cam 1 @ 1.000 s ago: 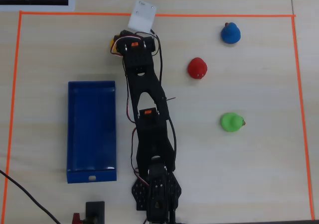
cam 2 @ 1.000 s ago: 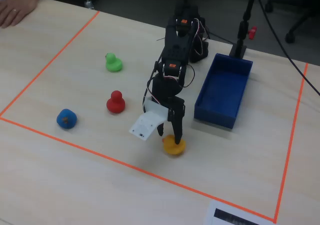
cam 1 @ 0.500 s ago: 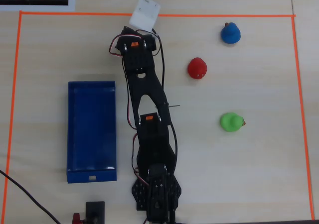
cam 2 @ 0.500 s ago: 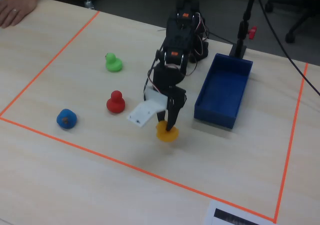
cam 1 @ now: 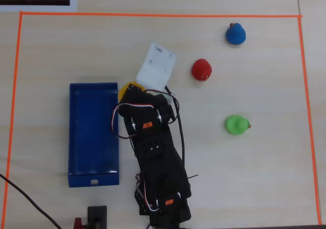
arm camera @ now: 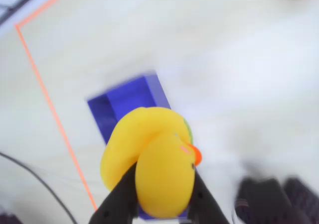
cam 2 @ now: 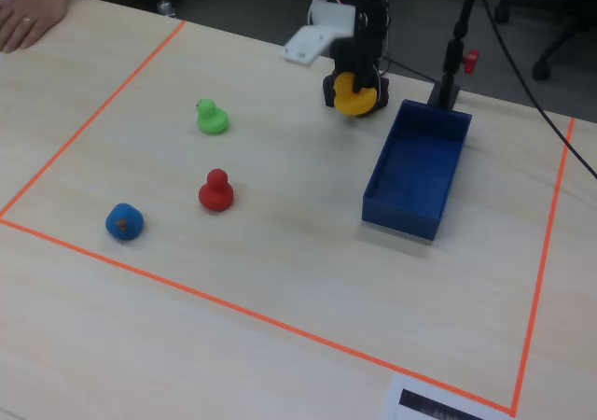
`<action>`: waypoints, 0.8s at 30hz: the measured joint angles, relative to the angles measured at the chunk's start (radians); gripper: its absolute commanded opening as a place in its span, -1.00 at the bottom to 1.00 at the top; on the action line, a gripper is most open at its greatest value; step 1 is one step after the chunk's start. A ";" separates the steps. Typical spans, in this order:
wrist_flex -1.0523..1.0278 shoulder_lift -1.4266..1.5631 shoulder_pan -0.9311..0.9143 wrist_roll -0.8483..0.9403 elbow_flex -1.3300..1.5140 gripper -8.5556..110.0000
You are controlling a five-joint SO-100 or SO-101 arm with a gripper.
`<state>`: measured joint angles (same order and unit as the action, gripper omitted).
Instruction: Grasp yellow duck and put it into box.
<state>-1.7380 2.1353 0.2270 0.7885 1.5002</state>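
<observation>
A: Which step is the arm on?

B: The carry, by the look of it. The claw [arm camera: 160,199] is clamped on the small rounded yellow rubber duck [arm camera: 152,159]; the wrist view shows a dark finger pressed against each side of its body, orange beak turned to the right of that view.

A: And the duck's place?

B: Lifted clear of the pale wooden tabletop [cam 2: 280,280], it seems, in the fixed view, hanging just beside the far end of the long shallow deep-blue plastic box [cam 2: 415,173], toward the tabletop's far edge. The overhead view has only a sliver of yellow [cam 1: 125,89] peeking from under the arm, touching the box's top right corner in that picture.

A: So not over the box?

B: Not fully, as far as can be judged. The next move likely calls for a short swing sideways until the duck hangs above the box's blue floor, then a parting of the fingers.

A: Anything in the way?

B: No. The red, green and blue ducks sit well apart.
</observation>
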 measured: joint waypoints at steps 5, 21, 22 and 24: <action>0.000 -0.006 0.164 -0.078 0.155 -0.86; 0.014 -0.242 0.594 -0.296 0.080 -0.56; 0.015 -0.241 0.598 -0.296 0.083 -0.49; 0.043 -0.241 0.604 -0.304 0.114 -0.47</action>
<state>-1.6950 1.8945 0.8314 0.4847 1.6137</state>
